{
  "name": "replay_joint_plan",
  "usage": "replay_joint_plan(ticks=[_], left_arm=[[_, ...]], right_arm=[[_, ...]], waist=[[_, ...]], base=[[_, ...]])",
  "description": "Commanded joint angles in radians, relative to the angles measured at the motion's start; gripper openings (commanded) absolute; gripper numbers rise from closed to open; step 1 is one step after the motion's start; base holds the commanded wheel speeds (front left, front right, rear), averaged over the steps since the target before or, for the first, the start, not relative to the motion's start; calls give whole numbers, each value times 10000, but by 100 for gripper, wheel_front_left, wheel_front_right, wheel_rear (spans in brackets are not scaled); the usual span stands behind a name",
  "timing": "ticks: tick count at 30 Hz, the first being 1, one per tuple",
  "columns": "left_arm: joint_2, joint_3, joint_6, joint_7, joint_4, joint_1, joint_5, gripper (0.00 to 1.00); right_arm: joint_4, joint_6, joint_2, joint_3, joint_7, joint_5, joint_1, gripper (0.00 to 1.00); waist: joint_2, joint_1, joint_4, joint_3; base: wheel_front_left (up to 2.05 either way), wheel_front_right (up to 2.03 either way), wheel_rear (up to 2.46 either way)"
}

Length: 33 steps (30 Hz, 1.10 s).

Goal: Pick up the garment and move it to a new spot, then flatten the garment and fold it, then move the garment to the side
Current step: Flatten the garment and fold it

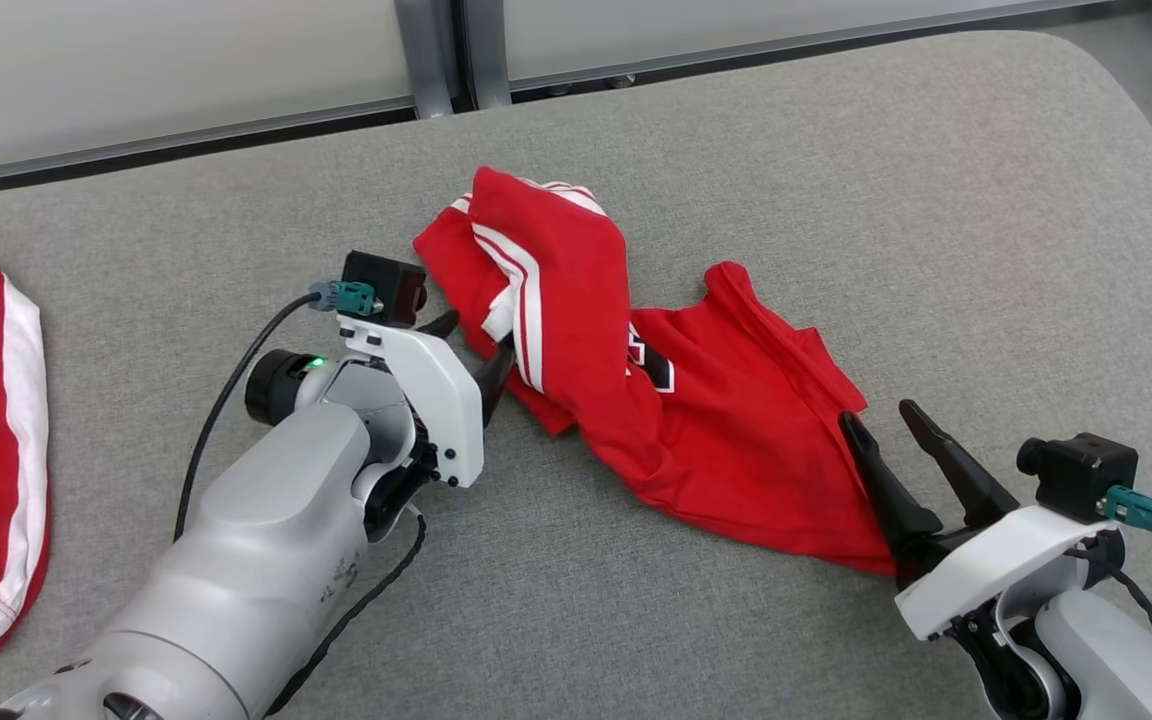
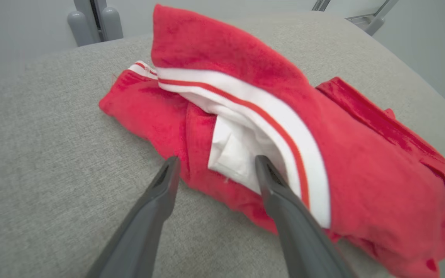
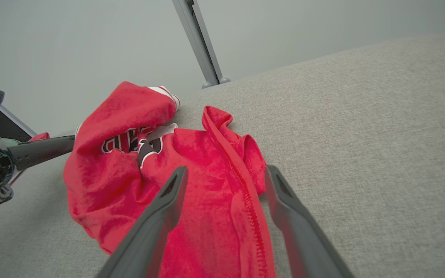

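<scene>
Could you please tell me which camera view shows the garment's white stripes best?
The left wrist view: the stripes lie close and large at its centre. The head view shows them smaller; the right wrist view catches a sliver at the far fold.

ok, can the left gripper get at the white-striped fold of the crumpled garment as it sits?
Likely yes. The left gripper is open with its tips at the white-striped fold of the garment, and nothing else is in the way. The cloth is bunched there, so it may catch several layers.
</scene>
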Motion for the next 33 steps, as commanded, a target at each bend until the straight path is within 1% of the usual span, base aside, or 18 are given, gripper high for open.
replay_joint_plan(ticks=[1, 4, 6, 7, 11, 16, 20, 25, 29, 33], left_arm=[[85, -50, -50, 38, -24, 78, -31, 99], [183, -182, -51, 118, -136, 29, -168, 69], [201, -299, -52, 170, -218, -9, -212, 36], [209, -335, -52, 113, -278, -40, -267, 0], [283, -520, -52, -42, -395, -139, -392, 0], [279, -588, -44, -719, -522, -295, -371, 0], [290, -609, -43, -1248, -723, -194, -331, 0], [471, -517, -35, -1704, -1093, 199, -433, 0], [839, -476, 288, -1929, -1647, 666, -397, 0], [1365, -497, 840, -1889, -2600, 1332, -454, 0]], right_arm=[[17, 12, -36, -14, -91, 29, -68, 100], [31, 12, -8, 40, -86, 46, -127, 100], [35, 12, 10, 90, -87, 54, -165, 100], [35, 12, 18, 115, -89, 55, -187, 100], [82, 14, 7, 157, -94, 114, -159, 100], [168, 12, -33, 120, -94, 122, -23, 100], [206, 12, -69, 114, -95, 135, 96, 100], [223, 12, -164, 80, -95, 141, 314, 100], [217, 12, -224, 40, -59, 132, 539, 100], [197, 14, -229, -15, -1, 115, 771, 100]], waist=[[0, 0, -21, 24], [0, 0, -75, 82], [0, 0, -114, 113], [0, 0, -128, 129], [0, 0, -122, 125], [0, 0, 76, -115], [0, 0, 384, -434], [0, 0, 951, -869], [0, 0, 1547, -1199], [0, 0, 2131, -1496]], base=[[0, 0, 0], [0, 0, 0], [0, 0, 0], [0, 0, 0], [0, 0, 0], [0, 0, 0], [0, 0, 0], [0, 0, 0], [0, 0, 0], [0, 0, 0]])
